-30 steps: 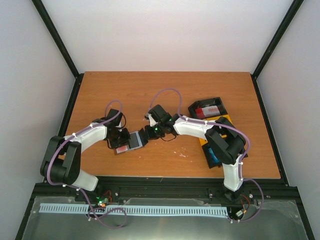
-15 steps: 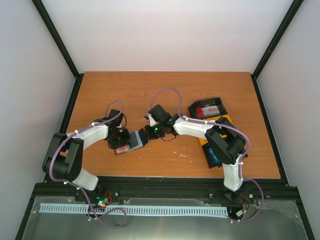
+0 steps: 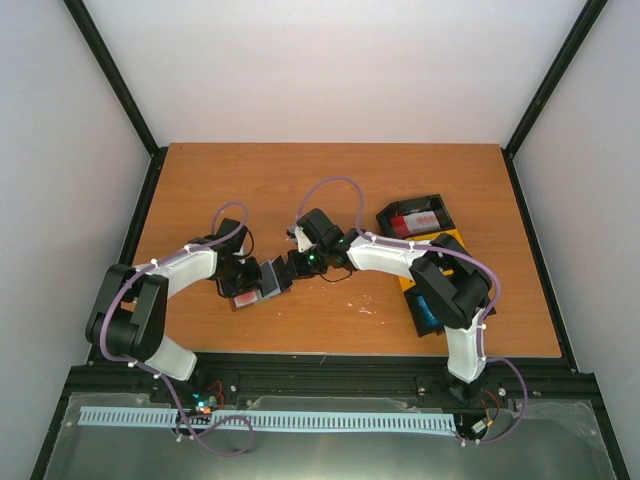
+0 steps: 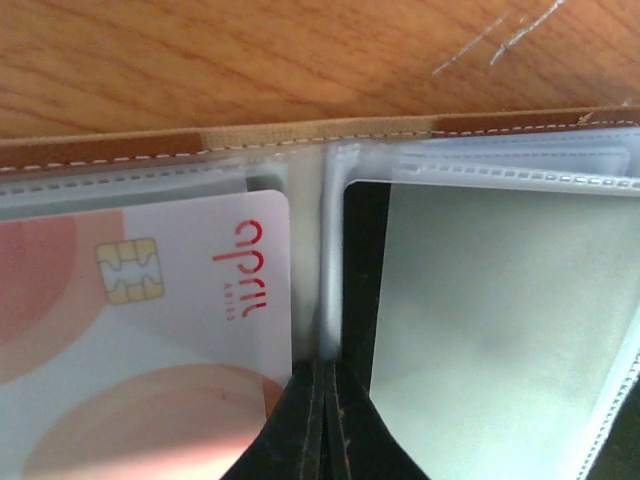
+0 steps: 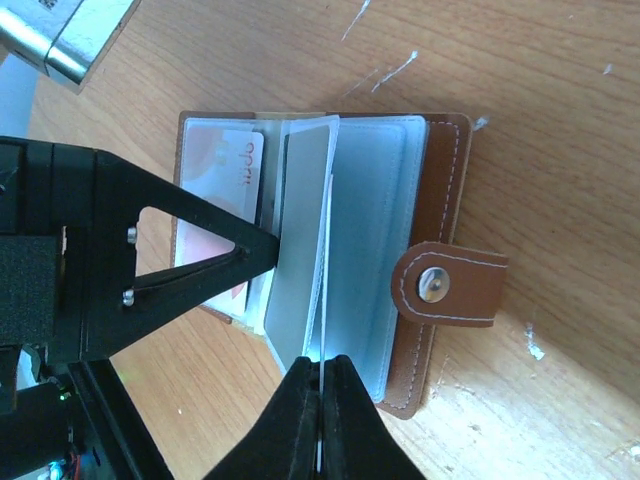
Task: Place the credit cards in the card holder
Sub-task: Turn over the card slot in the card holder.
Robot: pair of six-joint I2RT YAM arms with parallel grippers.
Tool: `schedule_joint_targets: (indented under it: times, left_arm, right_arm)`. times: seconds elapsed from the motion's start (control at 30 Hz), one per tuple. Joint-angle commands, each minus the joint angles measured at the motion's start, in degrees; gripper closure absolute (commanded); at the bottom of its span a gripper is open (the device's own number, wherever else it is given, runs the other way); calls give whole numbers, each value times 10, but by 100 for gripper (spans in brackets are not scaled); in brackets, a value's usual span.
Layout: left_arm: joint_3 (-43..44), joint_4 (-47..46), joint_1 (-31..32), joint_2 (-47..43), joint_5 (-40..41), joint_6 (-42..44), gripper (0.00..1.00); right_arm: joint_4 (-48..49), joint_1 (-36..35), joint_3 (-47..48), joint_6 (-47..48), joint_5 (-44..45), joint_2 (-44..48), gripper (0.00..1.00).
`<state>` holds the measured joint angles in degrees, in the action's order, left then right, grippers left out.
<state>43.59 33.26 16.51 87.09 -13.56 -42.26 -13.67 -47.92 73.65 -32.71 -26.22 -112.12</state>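
Just left of centre on the desk [image 3: 330, 180], the card holder [image 5: 440, 200] lies open, a red-and-white card [image 4: 150, 330] tucked in its left side. The left gripper [image 4: 325, 420] is closed, tips at the fold. The right gripper [image 5: 322, 420] is closed, seemingly pinching a sleeve [image 5: 300, 250].

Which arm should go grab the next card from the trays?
Right, probably: the black tray with a red card and the yellow tray lie on its side. The left jaws press on the card holder's fold and the right jaws grip the card holder.
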Motion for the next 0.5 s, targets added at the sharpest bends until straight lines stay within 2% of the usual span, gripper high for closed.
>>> schedule_joint_targets:
  times: [0.0, 0.2, 0.4, 0.47]
  left_arm:
    - [-7, -3, 2, 17, 4, 10, 99]
    - [4, 8, 2, 12, 12, 6, 98]
    - [53, 88, 2, -23, 73, -11, 82]
    - [70, 117, 2, -32, 94, -19, 80]
  right_arm:
    - [17, 5, -1, -14, -26, -6, 97]
    - [68, 10, -6, -39, -85, -11, 97]
    - [118, 10, -9, -62, -139, -20, 97]
    - [120, 9, -6, -64, -145, -27, 97]
